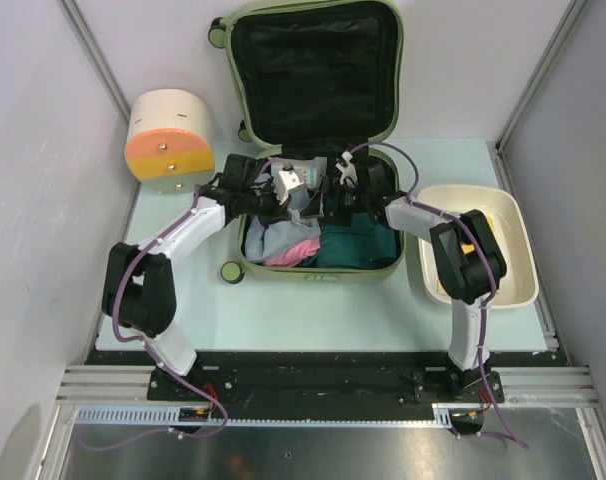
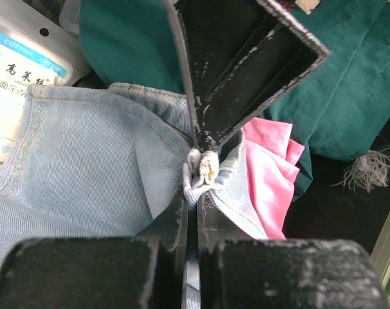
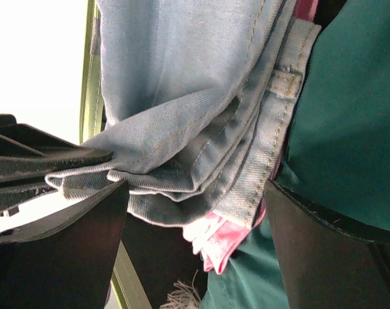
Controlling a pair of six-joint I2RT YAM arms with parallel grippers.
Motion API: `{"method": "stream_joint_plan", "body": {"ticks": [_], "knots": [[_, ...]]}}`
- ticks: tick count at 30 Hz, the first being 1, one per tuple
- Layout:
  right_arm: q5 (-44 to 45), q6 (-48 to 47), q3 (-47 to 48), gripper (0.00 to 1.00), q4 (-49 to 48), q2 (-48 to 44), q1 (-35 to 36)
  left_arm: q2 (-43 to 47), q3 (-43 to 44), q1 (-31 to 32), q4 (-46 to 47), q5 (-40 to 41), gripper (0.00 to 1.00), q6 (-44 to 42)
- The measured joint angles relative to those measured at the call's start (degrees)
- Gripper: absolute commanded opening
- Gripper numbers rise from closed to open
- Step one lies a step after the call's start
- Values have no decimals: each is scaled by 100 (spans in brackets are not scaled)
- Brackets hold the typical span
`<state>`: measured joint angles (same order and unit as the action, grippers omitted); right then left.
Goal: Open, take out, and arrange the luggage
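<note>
Left gripper (image 2: pixel 198 164) pinching light-blue denim jeans (image 2: pixel 85 161) in open olive-green hard-shell suitcase (image 1: pixel 313 274). Right gripper (image 3: pixel 194 193) jaws spread, straddling same jeans.

top view's bright and even, soft light from above, barely a shadow on the table (image 1: pixel 283 310). the luggage (image 1: pixel 313 70) lining goes near black and loses its detail. straight lines stay straight out to the corners. left wrist: jeans (image 2: pixel 85 167) crisp mid-frame, left gripper (image 2: pixel 194 199) body a dark blur at the bottom. right wrist: upper left blown out to white, jeans sharp, right gripper (image 3: pixel 195 193) fingers dark and soft-edged.
</note>
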<state>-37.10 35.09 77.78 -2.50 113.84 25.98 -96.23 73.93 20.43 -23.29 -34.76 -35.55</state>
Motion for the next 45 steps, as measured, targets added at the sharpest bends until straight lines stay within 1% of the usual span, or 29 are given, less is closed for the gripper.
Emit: {"method": "stream_joint_plan", "body": {"ticks": [3, 6, 8, 13, 17, 18, 20, 21, 23, 24, 26, 27, 28, 29, 30, 31, 32, 33, 34, 36, 37, 39, 41, 45], "knots": [[50, 120, 164, 92, 15, 175, 31, 0, -11, -11, 2, 0, 0, 0], [146, 188, 374, 84, 111, 345, 55, 2, -15, -15, 4, -2, 0, -4], [186, 232, 448, 84, 138, 413, 72, 13, -48, -15, 31, -4, 0, -22], [468, 275, 586, 99, 549, 435, 105, 55, -153, -15, 61, -7, 0, -50], [734, 264, 636, 100, 892, 433, 105, 116, -227, -15, 103, -11, 0, -74], [778, 264, 638, 93, 927, 433, 103, 131, -238, -15, 109, -17, 0, -92], [815, 269, 638, 84, 975, 433, 103, 140, -249, -15, 125, -35, 0, -94], [811, 275, 636, 74, 973, 433, 103, 140, -249, -15, 129, -42, 2, -94], [745, 326, 636, 66, 949, 433, 107, 140, -254, -15, 131, -48, 7, -96], [680, 389, 636, 60, 920, 435, 107, 140, -254, -15, 133, -52, 19, -96], [538, 529, 636, 58, 791, 435, 107, 140, -258, -15, 140, -63, 32, -120], [472, 584, 636, 52, 737, 435, 107, 140, -260, -15, 138, -70, 45, -140], [417, 645, 636, 45, 671, 435, 105, 144, -269, -15, 142, -85, 50, -144], [361, 695, 638, 34, 595, 433, 107, 155, -295, -15, 153, -96, 53, -162], [315, 719, 636, 28, 522, 435, 107, 179, -330, -15, 153, -107, 59, -168], [278, 730, 638, 20, 463, 433, 107, 219, -382, -15, 155, -107, 60, -151], [254, 780, 638, 9, 400, 435, 107, 264, -437, -15, 151, -107, 62, -140], [219, 820, 640, 4, 356, 435, 107, 317, -492, -15, 153, -109, 70, -103], [192, 890, 647, 0, 323, 435, 107, 372, -535, -15, 151, -109, 71, -52], [149, 942, 664, 0, 280, 435, 114, 483, -608, -15, 197, -101, 74, 109], [136, 977, 680, 0, 262, 435, 118, 520, -636, -15, 245, -96, 89, 232], [114, 1058, 737, 0, 236, 435, 133, 616, -748, -9, 435, -48, 91, 487], [81, 1163, 815, 0, 170, 444, 160, 745, -946, 33, 704, 83, 91, 833], [59, 1355, 992, 0, 22, 455, 247, 1086, -1523, 297, 1329, 693, 90, 1244]]}}
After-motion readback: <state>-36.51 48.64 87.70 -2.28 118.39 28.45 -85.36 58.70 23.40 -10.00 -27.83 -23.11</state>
